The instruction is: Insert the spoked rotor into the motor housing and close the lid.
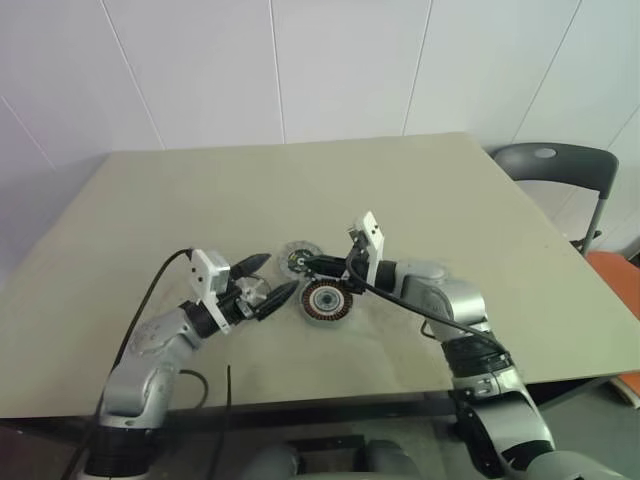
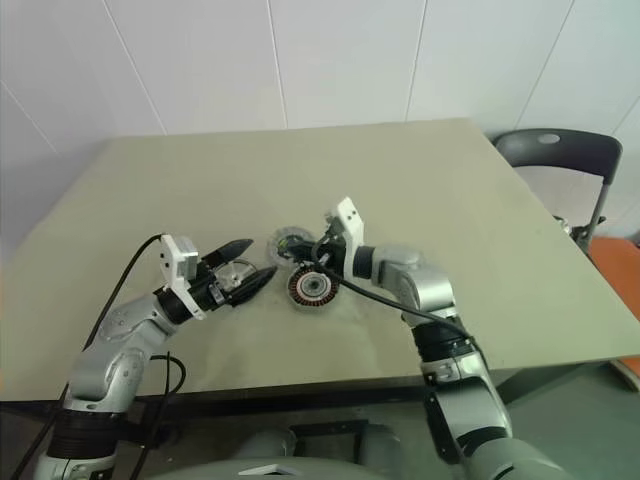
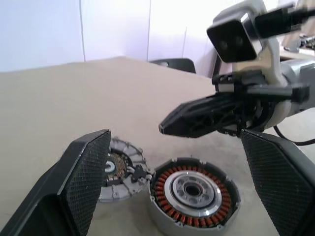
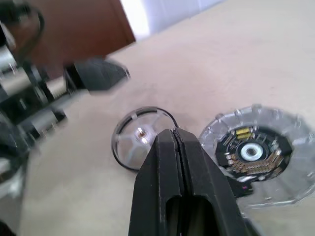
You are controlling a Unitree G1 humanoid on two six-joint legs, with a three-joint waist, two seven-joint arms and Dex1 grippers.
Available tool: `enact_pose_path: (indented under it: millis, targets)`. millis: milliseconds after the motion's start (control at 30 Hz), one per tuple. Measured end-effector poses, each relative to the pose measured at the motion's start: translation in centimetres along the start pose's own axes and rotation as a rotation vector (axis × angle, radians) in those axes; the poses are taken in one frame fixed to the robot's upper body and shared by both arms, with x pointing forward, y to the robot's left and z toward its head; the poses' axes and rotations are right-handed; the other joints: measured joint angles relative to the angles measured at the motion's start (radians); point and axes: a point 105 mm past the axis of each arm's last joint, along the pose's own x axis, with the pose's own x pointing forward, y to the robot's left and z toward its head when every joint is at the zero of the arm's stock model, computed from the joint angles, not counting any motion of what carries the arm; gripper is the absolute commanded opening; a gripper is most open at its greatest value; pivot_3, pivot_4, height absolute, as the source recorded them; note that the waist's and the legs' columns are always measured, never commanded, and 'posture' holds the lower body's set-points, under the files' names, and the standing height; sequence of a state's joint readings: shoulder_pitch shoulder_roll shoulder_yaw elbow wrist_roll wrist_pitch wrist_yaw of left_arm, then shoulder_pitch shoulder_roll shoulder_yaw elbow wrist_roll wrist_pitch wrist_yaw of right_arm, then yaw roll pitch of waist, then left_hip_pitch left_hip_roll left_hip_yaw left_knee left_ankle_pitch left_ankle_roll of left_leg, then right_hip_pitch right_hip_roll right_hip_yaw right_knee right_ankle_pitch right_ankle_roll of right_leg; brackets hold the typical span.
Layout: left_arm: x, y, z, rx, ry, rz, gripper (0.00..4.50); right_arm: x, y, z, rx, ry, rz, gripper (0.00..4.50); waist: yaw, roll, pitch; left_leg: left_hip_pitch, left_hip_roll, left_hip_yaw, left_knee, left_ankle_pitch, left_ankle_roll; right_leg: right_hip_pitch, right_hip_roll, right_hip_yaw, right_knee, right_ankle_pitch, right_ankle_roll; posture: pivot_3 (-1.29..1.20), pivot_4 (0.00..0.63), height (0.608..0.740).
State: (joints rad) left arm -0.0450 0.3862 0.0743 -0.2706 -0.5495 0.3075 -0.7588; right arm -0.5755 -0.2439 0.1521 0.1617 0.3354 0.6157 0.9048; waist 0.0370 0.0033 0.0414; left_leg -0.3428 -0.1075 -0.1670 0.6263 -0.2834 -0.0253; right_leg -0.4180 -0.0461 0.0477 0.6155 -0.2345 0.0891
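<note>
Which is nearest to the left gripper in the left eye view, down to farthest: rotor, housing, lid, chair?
1. spoked rotor, right at the left gripper.
2. lid and motor housing, past the fingertips: too close to call.
3. chair, far right.

Setting: plain test room or lab, not a home
Walls: white panels (image 1: 340,70) with thin seams, bare
Work surface: one large beige table (image 1: 450,210), matte
Seating: grey plastic chair (image 1: 560,165) on a metal frame, pushed against the table's far right corner
On table: loose motor parts, a copper-wound motor housing (image 1: 325,301) among them
Other: orange object (image 1: 620,285) at the right edge, unidentified
</note>
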Motion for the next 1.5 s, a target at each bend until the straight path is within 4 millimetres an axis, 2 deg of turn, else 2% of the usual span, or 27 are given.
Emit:
enact_pose_path:
  millis: [200, 367, 467, 567, 700, 800, 867, 1000, 1500]
  targets:
    - [-2.4, 1.2, 1.2, -0.191, -0.080, 0.163, 4.50, 0.1, -0.1, -0.9, -0.072, 0.064, 0.010, 0.02, -0.008, -0.001, 0.001, 0.000, 0.001, 0.000, 0.000, 0.000, 0.000, 0.000, 0.000, 0.000, 0.001, 0.000, 0.001, 0.00, 0.000, 0.740]
    - [-6.6, 3.1, 3.8, -0.421, -0.207, 0.345, 4.50, -0.2, -0.4, -1.1, -0.090, 0.085, 0.011, 0.02, -0.020, -0.002, 0.002, 0.000, 0.000, 0.000, 0.001, 0.000, 0.000, 0.000, 0.000, 0.000, 0.001, 0.000, 0.001, 0.00, 0.000, 0.740]
    - [-9.6, 3.6, 3.5, -0.553, -0.202, 0.438, 4.50, -0.5, -0.3, -1.2, -0.097, 0.099, 0.036, 0.02, -0.026, -0.002, 0.003, 0.000, 0.000, 0.000, 0.001, 0.000, 0.000, 0.001, 0.000, 0.000, 0.000, -0.001, 0.000, 0.00, 0.000, 0.740]
    - [-11.5, 2.6, 1.8, -0.706, -0.151, 0.472, 4.50, -1.5, -0.7, -1.1, -0.113, 0.124, 0.042, 0.02, -0.026, -0.001, 0.003, 0.001, 0.000, 0.001, 0.001, 0.000, 0.000, 0.001, 0.000, 0.001, -0.001, -0.003, -0.003, 0.00, 0.000, 0.740]
    - [-11.8, 1.5, 0.2, -0.852, -0.105, 0.462, 4.50, -1.7, -0.7, -0.3, -0.145, 0.125, 0.058, 0.02, -0.022, 0.000, 0.006, 0.004, 0.000, 0.000, 0.003, -0.002, -0.002, 0.006, 0.000, 0.000, 0.000, -0.003, -0.003, 0.00, 0.000, 0.740]
    - [-12.0, 1.7, -1.9, -0.943, -0.077, 0.496, 4.50, -1.9, -1.0, 0.2, -0.163, 0.125, 0.056, 0.02, -0.025, 0.000, 0.007, 0.005, 0.000, 0.000, 0.003, -0.002, -0.003, 0.007, 0.000, 0.000, -0.001, -0.003, -0.003, 0.00, 0.000, 0.740]
    - [-11.8, 1.7, -3.0, -0.981, -0.045, 0.505, 4.50, -2.0, -1.2, 0.0, -0.159, 0.129, 0.051, 0.02, -0.025, -0.001, 0.008, 0.004, 0.000, 0.000, 0.003, -0.002, -0.003, 0.006, 0.000, 0.000, -0.001, -0.003, -0.003, 0.00, 0.000, 0.740]
    - [-11.2, 2.0, -4.1, -0.997, -0.001, 0.508, 4.50, -2.0, -1.2, 0.0, -0.159, 0.129, 0.050, 0.02, -0.024, -0.001, 0.008, 0.003, 0.000, 0.000, 0.002, -0.001, -0.001, 0.004, 0.000, 0.000, -0.001, -0.003, -0.004, 0.00, 0.000, 0.740]
    - [-9.9, 4.5, -5.8, -1.006, 0.020, 0.549, 4.50, -2.3, -1.0, -0.6, -0.139, 0.133, 0.034, 0.02, -0.024, -0.001, 0.008, 0.003, 0.000, 0.001, 0.002, -0.001, -0.001, 0.004, 0.000, 0.000, -0.001, -0.003, -0.004, 0.00, 0.000, 0.740]
